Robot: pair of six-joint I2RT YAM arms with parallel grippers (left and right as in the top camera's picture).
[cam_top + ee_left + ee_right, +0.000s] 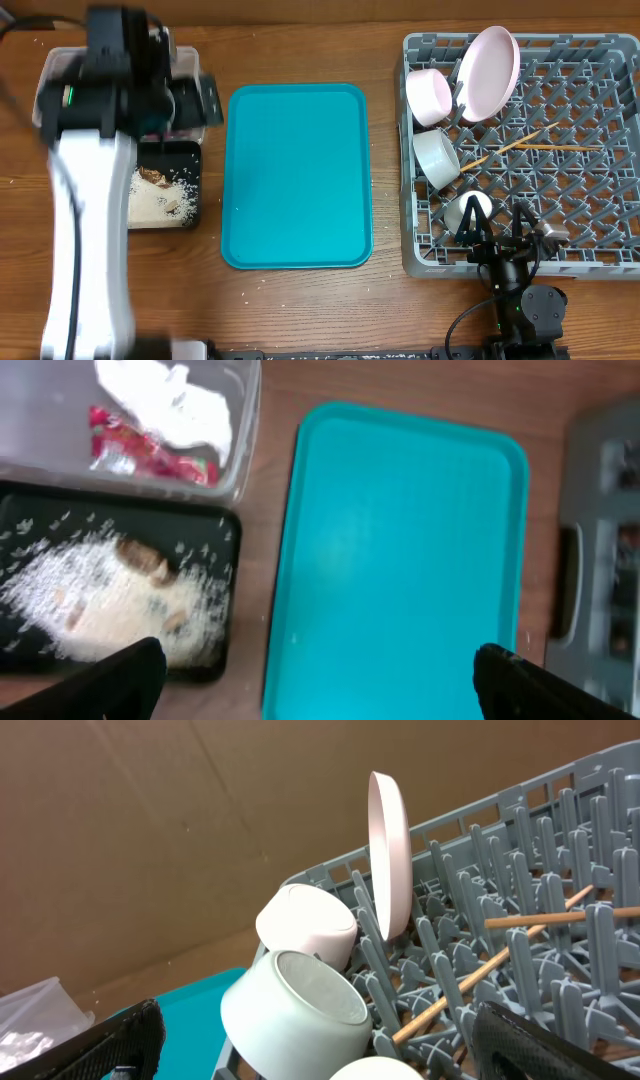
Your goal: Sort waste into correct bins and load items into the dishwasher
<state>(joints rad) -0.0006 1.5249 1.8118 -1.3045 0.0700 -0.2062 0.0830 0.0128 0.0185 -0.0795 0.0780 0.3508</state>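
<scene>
Standing on edge in the dish rack, the plate lies ahead of the right gripper, spread wide and empty. The left gripper, likewise, hangs beside rice crumbs in the black tray, hidden overhead by its arm.

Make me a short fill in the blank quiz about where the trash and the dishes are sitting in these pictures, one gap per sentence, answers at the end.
1. The red wrapper and the white tissue both lie in the clear plastic ____.
2. The rice crumbs sit in the ____ tray, beside the teal tray.
3. The plate and the chopsticks are in the grey dish ____.

Missing words: tub; black; rack.
</scene>
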